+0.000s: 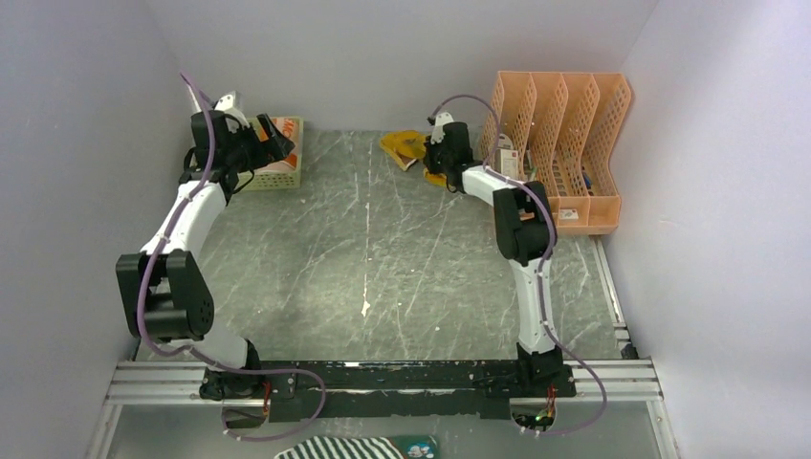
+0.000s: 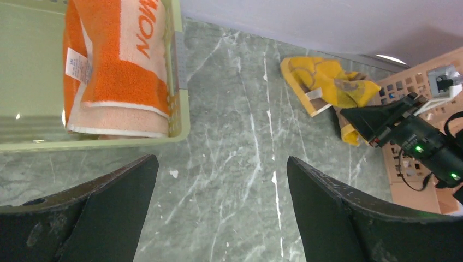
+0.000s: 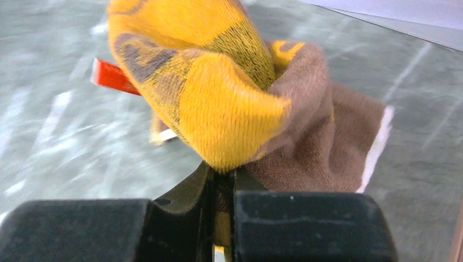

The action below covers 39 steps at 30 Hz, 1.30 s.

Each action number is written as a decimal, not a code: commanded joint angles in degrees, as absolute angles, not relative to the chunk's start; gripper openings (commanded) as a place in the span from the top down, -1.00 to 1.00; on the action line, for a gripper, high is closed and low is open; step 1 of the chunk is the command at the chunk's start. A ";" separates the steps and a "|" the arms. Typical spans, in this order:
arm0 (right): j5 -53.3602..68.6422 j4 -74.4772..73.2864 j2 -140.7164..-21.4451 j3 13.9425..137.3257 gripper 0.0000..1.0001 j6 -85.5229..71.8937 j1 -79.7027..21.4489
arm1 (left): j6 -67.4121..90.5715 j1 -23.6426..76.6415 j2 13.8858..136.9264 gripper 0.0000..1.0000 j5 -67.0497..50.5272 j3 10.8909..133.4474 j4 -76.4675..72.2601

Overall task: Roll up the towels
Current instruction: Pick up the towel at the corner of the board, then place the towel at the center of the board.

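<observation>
The orange towel (image 2: 109,65) with cream border lies rolled in a pale green basket (image 2: 183,117) at the back left; it also shows in the top view (image 1: 285,136). My left gripper (image 2: 221,204) is open and empty above the table, beside the basket (image 1: 282,177). The yellow towel with brown print (image 1: 402,146) lies crumpled at the back middle and shows in the left wrist view (image 2: 322,82). My right gripper (image 3: 221,177) is shut on the yellow towel (image 3: 218,98), which bunches up just past the fingers. The right gripper also shows in the top view (image 1: 438,163).
An orange file rack (image 1: 564,134) stands at the back right, close to the right arm. A black-and-white striped cloth (image 1: 354,448) lies below the arm bases at the near edge. Grey walls close in the sides and back.
</observation>
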<state>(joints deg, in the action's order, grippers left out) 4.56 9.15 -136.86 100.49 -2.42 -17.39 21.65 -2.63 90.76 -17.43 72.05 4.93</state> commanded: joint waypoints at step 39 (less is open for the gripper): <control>7.98 7.83 -90.30 45.80 -0.97 -16.25 -22.05 | 27.83 33.48 80.54 -0.81 -16.12 48.33 -2.67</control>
<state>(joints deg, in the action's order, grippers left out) 9.41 5.74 -90.50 48.10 -13.06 -23.44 26.37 26.57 83.07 -20.18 51.11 3.53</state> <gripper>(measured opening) 0.993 0.911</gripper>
